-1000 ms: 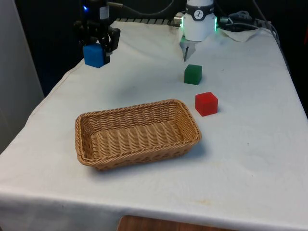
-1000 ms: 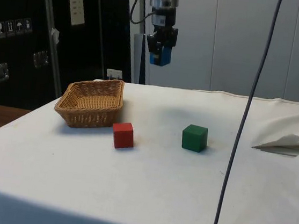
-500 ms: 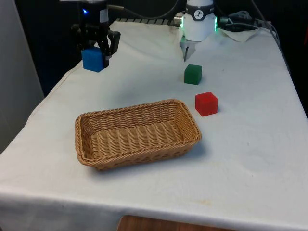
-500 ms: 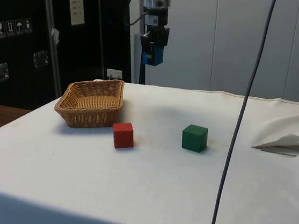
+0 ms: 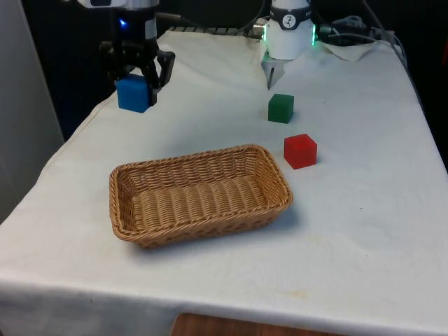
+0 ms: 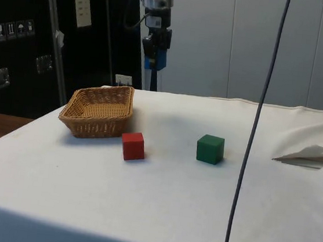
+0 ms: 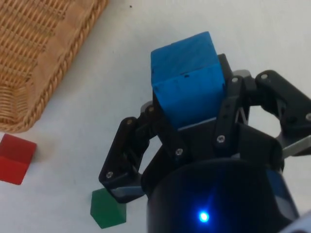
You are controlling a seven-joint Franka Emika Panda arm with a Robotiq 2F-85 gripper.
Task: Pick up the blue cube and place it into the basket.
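The blue cube [image 5: 133,94] is clamped between the two fingers of the gripper [image 5: 134,70], lifted clear of the white cloth [image 5: 364,182]. Taking the wicker basket [image 5: 198,193] as the landmark, the cube hangs in the air beyond the basket's far rim and off toward the front view's left, near the table's edge, not over the basket's inside. From the side view the cube [image 6: 156,57] shows well above the basket [image 6: 98,111]. In the wrist view the fingers [image 7: 165,133] press on opposite faces of the cube [image 7: 187,77], which seems slightly tilted in the grip. A red cube [image 5: 300,151] lies just beyond the basket's corner on the front view's right, and a green cube [image 5: 281,108] sits farther back from it.
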